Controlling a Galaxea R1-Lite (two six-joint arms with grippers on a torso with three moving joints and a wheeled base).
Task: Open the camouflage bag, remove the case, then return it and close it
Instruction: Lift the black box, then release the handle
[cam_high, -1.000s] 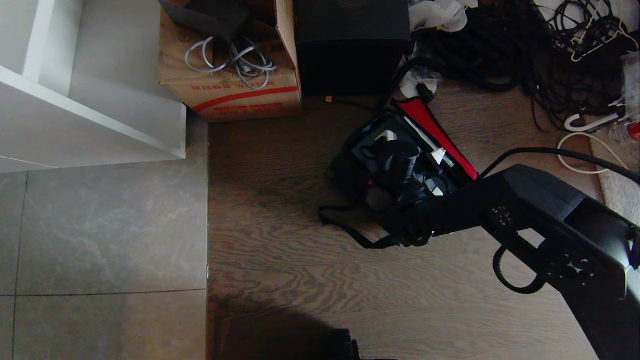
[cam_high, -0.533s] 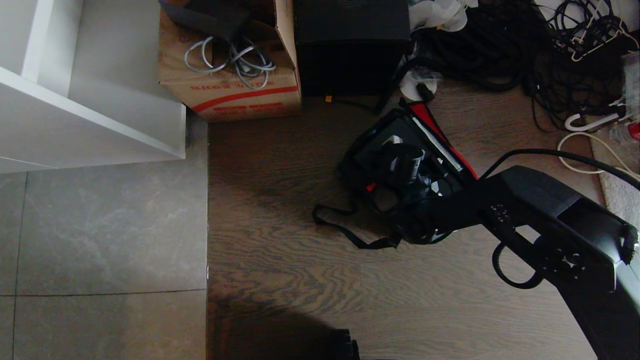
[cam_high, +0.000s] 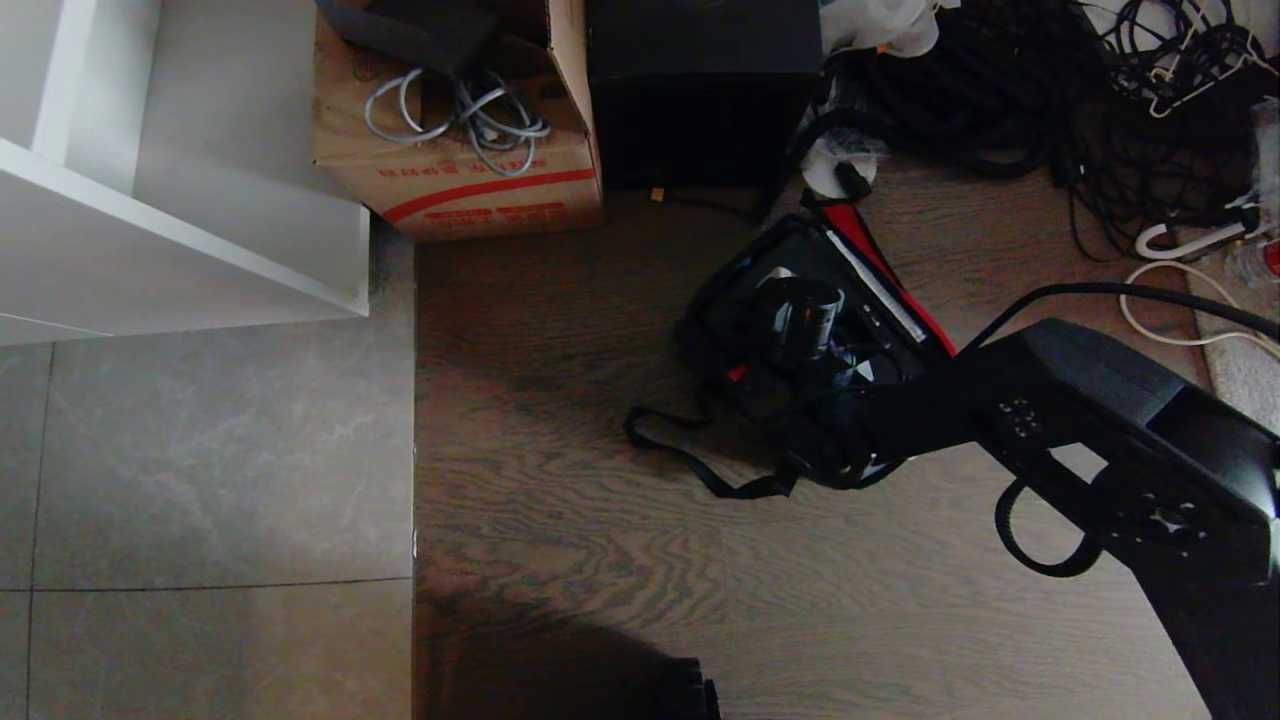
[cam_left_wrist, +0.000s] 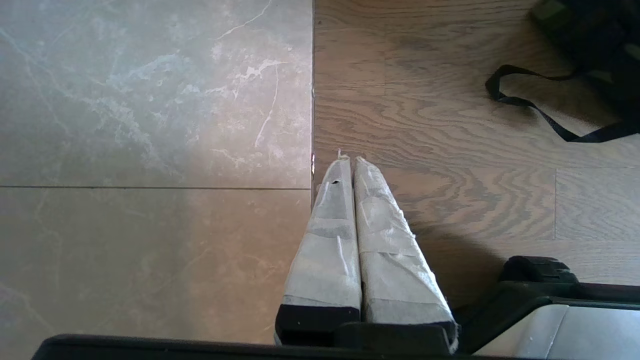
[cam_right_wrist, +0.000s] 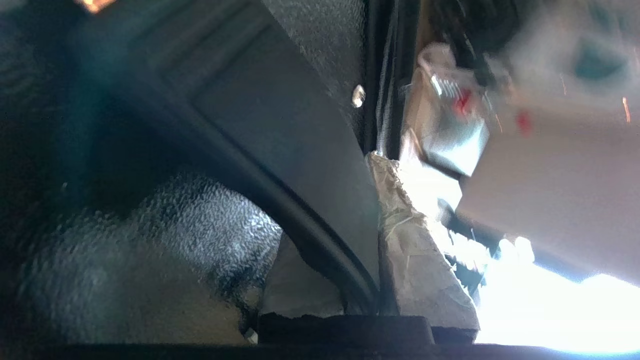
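While the camouflage bag (cam_high: 800, 360) lay open on the wood floor, head view showed my right gripper (cam_high: 800, 335) reaching inside. Left wrist: left gripper (cam_left_wrist: 350, 165) pressed closed, empty, parked. Right wrist: fingers (cam_right_wrist: 415, 255) clamped on the case's handle (cam_right_wrist: 305, 225), presumably for lifting.

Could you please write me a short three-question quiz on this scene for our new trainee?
1. True or false: the left gripper hangs shut over the floor, away from the camouflage bag.
2. Which arm reaches into the bag? A) left B) right
3. What is the right gripper shut on?

Key: 1 true. 2 B. 3 The black handle of the case, with one taped finger on each side.
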